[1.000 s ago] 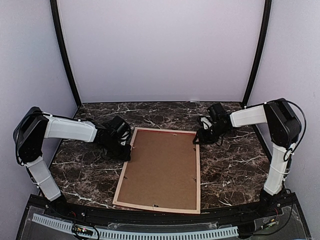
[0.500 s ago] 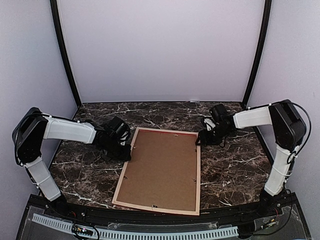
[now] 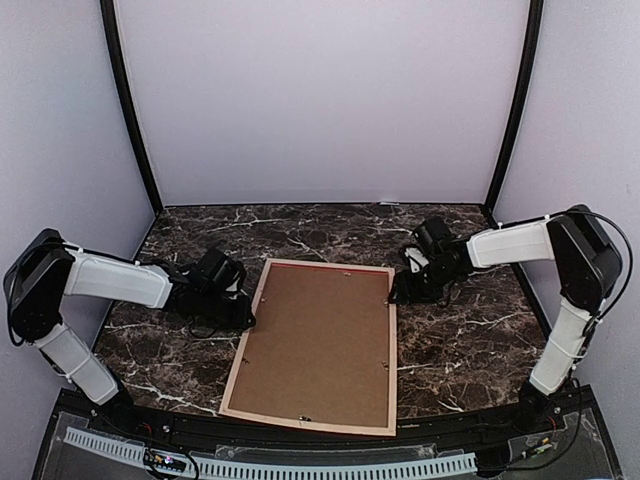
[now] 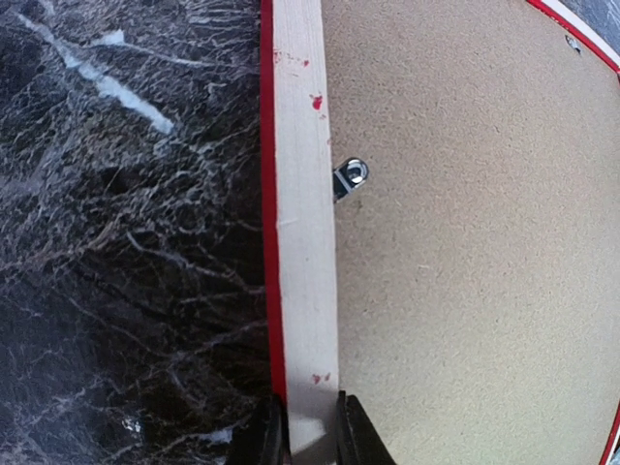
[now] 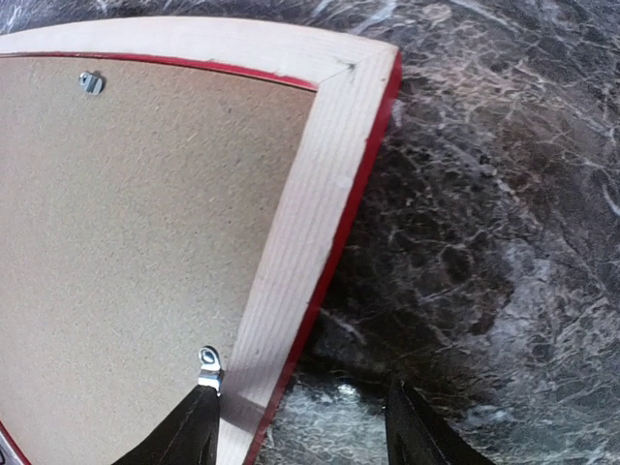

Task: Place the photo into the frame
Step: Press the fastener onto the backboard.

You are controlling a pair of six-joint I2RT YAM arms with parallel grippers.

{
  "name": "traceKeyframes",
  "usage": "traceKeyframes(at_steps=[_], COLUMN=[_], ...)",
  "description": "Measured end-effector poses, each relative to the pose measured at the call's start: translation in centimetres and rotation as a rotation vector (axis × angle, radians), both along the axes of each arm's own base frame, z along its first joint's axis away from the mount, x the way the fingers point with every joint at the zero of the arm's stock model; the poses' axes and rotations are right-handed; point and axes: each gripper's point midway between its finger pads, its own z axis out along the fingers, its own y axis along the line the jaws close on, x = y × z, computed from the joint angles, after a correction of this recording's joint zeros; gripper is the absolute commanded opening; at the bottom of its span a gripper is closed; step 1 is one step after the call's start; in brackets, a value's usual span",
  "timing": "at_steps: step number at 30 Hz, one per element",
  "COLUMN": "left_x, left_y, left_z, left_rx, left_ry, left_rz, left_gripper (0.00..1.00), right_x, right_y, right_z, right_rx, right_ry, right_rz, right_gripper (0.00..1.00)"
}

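Top external view: the frame [image 3: 305, 421] is seen lying flat on the dark marble table [image 3: 460, 340], between the two arms, with its pale wood back turned up and a brown backing board [image 3: 320, 340] seated inside it. Only a thin red line is shown along its far edge. The left gripper [image 3: 238, 312] is placed low at the left rail of the frame, and the right gripper [image 3: 400, 290] is placed at the right rail, near the far corner. In the left wrist view the left gripper [image 4: 310, 441] is closed to a narrow gap, and the wooden rail of the frame [image 4: 305, 242] is held between its two fingers, one on the red outer side and one on the side of the board [image 4: 465, 271]. A small metal tab [image 4: 351, 176] is seen further along the rail, lying on the board. In the right wrist view the right gripper [image 5: 300, 431] is spread wide and nothing is held in it. One finger [image 5: 189, 431] is set over the board, at the inner edge of the rail [image 5: 291, 262], just beside another metal tab [image 5: 208, 366], and the other finger [image 5: 417, 431] is set over the bare marble [image 5: 484, 242], so the outer red edge is found between them. Whether these fingers touch the wood cannot be told.
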Motion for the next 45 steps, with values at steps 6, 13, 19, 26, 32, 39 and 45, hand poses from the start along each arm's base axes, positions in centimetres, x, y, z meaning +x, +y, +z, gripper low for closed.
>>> traceKeyframes(at_steps=[6,13,19,26,32,39,45], left_x=[-0.4,-0.4,-0.4,-0.4,-0.4,-0.5,-0.5], left_y=[0.2,0.3,0.2,0.2,0.2,0.2,0.2], left_z=[0.0,0.0,0.0,0.0,0.0,0.0,0.0], left_rx=[-0.014,-0.017,-0.017,-0.017,-0.018,-0.020,-0.021], left_ry=[-0.003,-0.002,-0.001,-0.001,-0.001,0.001,0.003], left_rz=[0.019,0.024,0.024,0.024,0.023,0.021,0.021], left_gripper=[0.00,0.00,0.00,0.00,0.00,0.00,0.00], right_x=[-0.8,-0.4,-0.4,-0.2,-0.2,0.2,0.4], right_y=[1.2,1.8,1.8,2.1,2.1,1.9,2.3], right_z=[0.0,0.2,-0.3,-0.2,-0.2,0.0,0.1], right_rx=[-0.008,-0.039,-0.080,-0.105,-0.124,-0.155,-0.146], right_ry=[0.002,-0.015,-0.006,-0.013,-0.016,-0.021,-0.014], right_rz=[0.039,0.064,0.083,0.102,0.119,0.118,0.123], right_gripper=[0.53,0.49,0.47,0.43,0.32,0.24,0.30])
